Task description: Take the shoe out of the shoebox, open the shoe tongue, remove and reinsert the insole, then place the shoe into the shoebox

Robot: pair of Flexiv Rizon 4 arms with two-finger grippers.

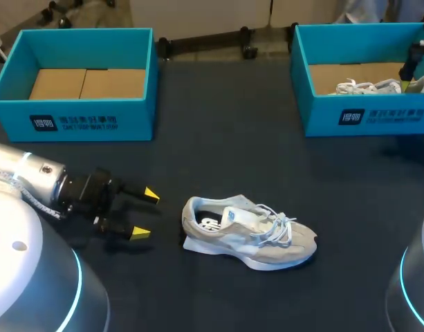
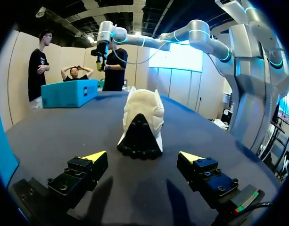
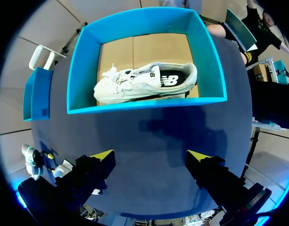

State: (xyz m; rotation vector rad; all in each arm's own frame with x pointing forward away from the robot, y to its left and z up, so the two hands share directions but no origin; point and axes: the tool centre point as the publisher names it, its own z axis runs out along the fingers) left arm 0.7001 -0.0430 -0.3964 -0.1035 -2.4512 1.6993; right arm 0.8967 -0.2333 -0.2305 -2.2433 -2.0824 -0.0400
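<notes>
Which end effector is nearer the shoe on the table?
Left. The left end effector is open just behind the heel of the shoe; the right end effector hangs in front of the right shoebox.

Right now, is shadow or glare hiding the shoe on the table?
Head view: no, the shoe is evenly lit, with a faint shadow at its sole. Left wrist view: the left gripper casts shadows short of the shoe; no glare on it.

I see the pale grey low sneaker (image 1: 250,235) near the bench's front edge: matt, suede-like panels, woven laces, black rubbery tread. The dark blue bench (image 1: 225,138) reads matt and cloth-like. The teal rectangular shoebox (image 1: 94,117) at the back left corner and the second teal shoebox (image 1: 378,117) at the back right have smooth card walls and bare brown cardboard floors. My left arm's silver shell (image 1: 18,173) gleams glossy.
</notes>
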